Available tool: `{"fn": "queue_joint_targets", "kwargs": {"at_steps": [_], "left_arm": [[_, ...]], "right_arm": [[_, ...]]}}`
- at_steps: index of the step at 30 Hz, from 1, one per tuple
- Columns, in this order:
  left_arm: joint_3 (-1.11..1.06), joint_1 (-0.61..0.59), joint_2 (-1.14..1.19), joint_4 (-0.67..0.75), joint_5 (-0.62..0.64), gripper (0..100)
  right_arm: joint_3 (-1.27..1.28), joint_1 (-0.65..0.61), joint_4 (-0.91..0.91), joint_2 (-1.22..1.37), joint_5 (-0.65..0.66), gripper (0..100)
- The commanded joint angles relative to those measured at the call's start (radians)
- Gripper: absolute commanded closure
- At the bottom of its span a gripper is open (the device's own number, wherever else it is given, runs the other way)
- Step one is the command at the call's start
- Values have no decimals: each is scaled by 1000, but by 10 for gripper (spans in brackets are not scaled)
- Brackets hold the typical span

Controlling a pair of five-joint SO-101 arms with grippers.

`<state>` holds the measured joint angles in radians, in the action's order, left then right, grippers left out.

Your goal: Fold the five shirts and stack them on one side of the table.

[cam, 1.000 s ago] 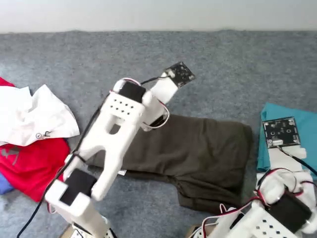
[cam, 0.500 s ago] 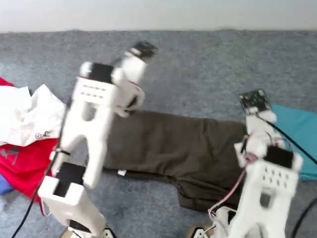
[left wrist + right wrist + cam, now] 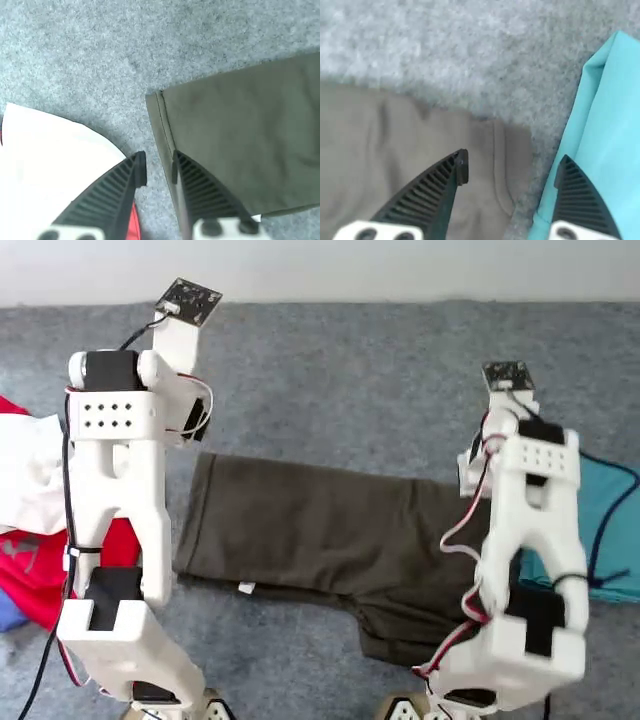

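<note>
On the left edge of the table (image 3: pixel 350 380) a crumpled white shirt (image 3: pixel 30 480) lies on top of a red shirt (image 3: pixel 30 560), with a scrap of something blue (image 3: pixel 8 612) poking out under the red one. At the right edge lies a teal shirt (image 3: pixel 610 530), flat. Between these, across the middle of the table, the dark brown shirt (image 3: pixel 330 540) is spread out lengthwise, with one part sticking out toward the near edge.

My left arm (image 3: pixel 120 500) stands over the brown shirt's left end, and the white shirt is just beside it on the outer side. My left gripper (image 3: pixel 159 169) points down at that end. Its fingers are only a little apart, and the shirt's hem runs right under the narrow gap: one finger is over the brown cloth and the other over bare table, next to the white shirt. The tips do not touch the cloth.

My right arm (image 3: pixel 530 540) stands over the brown shirt's right end and hides part of the teal shirt. My right gripper (image 3: pixel 512 167) is spread wide, gripping nothing. One finger is over the brown cloth near its end hem and the other over the teal shirt's edge, with a thin strip of table between the two shirts.
</note>
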<state>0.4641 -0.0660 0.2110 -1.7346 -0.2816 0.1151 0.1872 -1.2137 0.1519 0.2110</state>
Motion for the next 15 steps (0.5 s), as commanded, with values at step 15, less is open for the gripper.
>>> {"fn": "queue_joint_targets", "kwargs": {"at_steps": [15], "left_arm": [[35, -60, -6, -17, 6, 904]], "right_arm": [[-342, -77, -205, 329, -49, 714]]}}
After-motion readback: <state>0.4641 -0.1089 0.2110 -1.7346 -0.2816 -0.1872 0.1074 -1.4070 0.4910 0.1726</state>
